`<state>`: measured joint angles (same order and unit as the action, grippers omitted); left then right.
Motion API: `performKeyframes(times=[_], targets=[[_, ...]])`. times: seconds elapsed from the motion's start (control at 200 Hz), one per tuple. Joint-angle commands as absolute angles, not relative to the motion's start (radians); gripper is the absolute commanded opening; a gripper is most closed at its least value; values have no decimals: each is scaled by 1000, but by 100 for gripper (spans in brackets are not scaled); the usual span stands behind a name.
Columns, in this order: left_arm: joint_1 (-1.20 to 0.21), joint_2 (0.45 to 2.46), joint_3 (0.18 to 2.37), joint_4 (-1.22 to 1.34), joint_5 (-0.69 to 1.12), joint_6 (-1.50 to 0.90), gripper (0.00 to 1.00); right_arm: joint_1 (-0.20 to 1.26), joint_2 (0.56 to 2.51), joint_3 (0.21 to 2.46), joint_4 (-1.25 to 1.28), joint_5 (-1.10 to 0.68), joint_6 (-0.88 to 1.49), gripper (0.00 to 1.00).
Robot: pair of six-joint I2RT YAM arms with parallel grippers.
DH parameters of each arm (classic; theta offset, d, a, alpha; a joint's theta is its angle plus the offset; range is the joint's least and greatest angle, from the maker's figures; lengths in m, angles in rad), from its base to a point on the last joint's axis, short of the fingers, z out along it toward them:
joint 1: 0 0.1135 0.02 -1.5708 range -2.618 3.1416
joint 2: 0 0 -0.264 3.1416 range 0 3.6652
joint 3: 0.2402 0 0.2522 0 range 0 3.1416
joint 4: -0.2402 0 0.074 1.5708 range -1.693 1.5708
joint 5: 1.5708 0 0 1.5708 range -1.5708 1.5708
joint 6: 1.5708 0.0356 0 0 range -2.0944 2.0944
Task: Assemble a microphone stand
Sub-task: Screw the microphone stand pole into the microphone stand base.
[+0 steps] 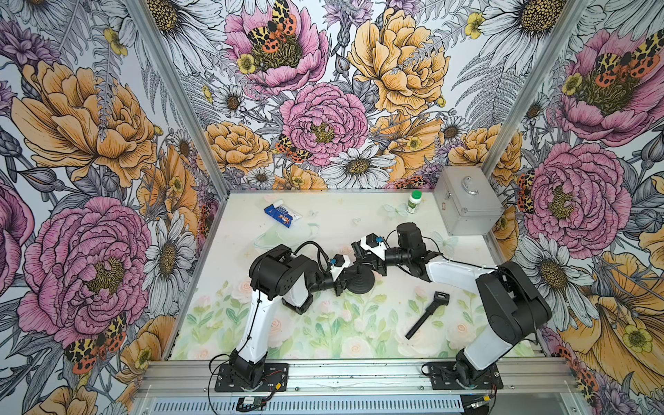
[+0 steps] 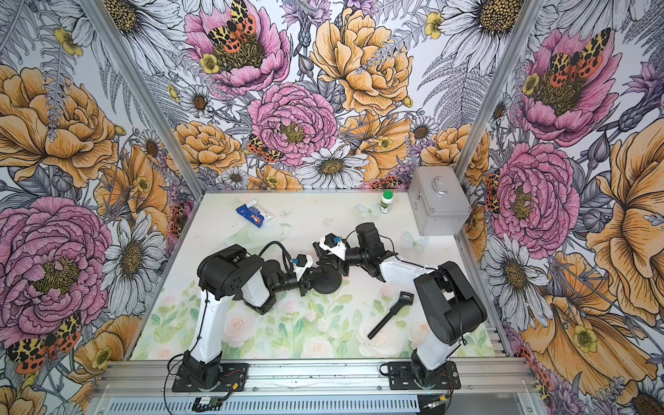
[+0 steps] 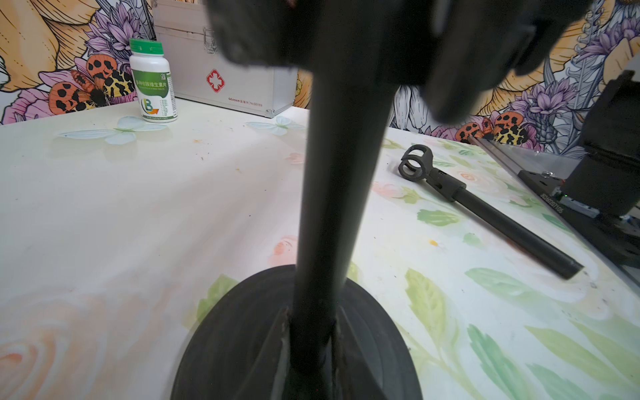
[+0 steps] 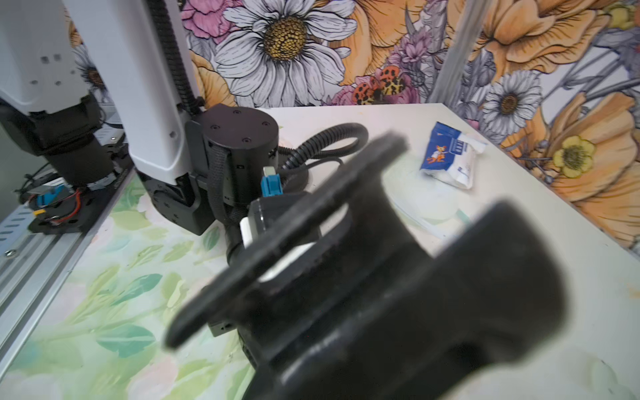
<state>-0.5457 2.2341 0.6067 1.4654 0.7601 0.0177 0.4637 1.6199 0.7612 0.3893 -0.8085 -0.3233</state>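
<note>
Here the clip rod [image 1: 424, 317] lies flat and slanted, clip end rearward.

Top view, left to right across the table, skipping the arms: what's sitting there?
blue-white packet → round stand base → green-capped bottle → metal case. The clip rod is left out because it overlaps the bottle and case.

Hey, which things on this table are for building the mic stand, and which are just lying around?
For the stand: round base, pole, rod with clip.
Lying about: pill bottle, metal case, blue packet.
</note>
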Motion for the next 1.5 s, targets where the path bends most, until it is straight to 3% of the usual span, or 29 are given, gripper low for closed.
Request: performKeyframes(times=[0.0, 0.105, 0.21, 0.285, 0.335, 0.48, 0.62, 0.821, 0.901, 1.016, 1.101, 1.171, 1.231, 1.281, 1.341, 1.401, 1.461, 1.496], targets=[[-542, 2279, 576, 1412, 706, -15, 21, 502, 1610, 589, 755, -275, -8, 0], [-545, 2289, 574, 1412, 696, -12, 21, 632, 1598, 511, 839, 51, 60, 0], [-535, 2278, 573, 1412, 692, -12, 21, 705, 1614, 503, 839, 66, 70, 0], [-538, 2284, 568, 1413, 688, -13, 21, 701, 1616, 505, 833, -57, 46, 1], [-542, 2292, 572, 1411, 693, -12, 20, 687, 1608, 504, 821, -159, 0, 17], [-537, 2280, 573, 1413, 698, -6, 20, 544, 1588, 543, 727, -614, -81, 39], [-548, 2287, 574, 1412, 699, -4, 20, 456, 1622, 695, 430, -956, -222, 41], [-548, 2286, 571, 1412, 696, -7, 20, 443, 1691, 818, 338, -1009, -271, 40], [-544, 2280, 574, 1411, 694, -5, 20, 441, 1697, 837, 338, -977, -273, 36], [-542, 2279, 566, 1412, 687, -8, 20, 450, 1672, 806, 379, -827, -257, 8], [-547, 2283, 569, 1411, 688, -4, 20, 494, 1637, 692, 580, -478, -117, 2], [-541, 2280, 575, 1412, 693, -7, 20, 568, 1614, 566, 783, -79, 23, 0], [-541, 2283, 574, 1413, 692, -12, 20, 645, 1602, 509, 842, 203, 129, 0], [-545, 2291, 574, 1412, 690, -12, 20, 710, 1601, 493, 849, 338, 176, 0], [-545, 2293, 576, 1411, 692, -11, 20, 758, 1612, 492, 863, 351, 164, 0], [-540, 2292, 580, 1412, 694, -14, 20, 761, 1628, 502, 883, 250, 132, 0], [-536, 2292, 579, 1412, 696, -21, 20, 743, 1628, 511, 888, 102, 72, 21], [-538, 2296, 577, 1412, 698, -20, 20, 717, 1623, 517, 882, -33, 28, 27]])
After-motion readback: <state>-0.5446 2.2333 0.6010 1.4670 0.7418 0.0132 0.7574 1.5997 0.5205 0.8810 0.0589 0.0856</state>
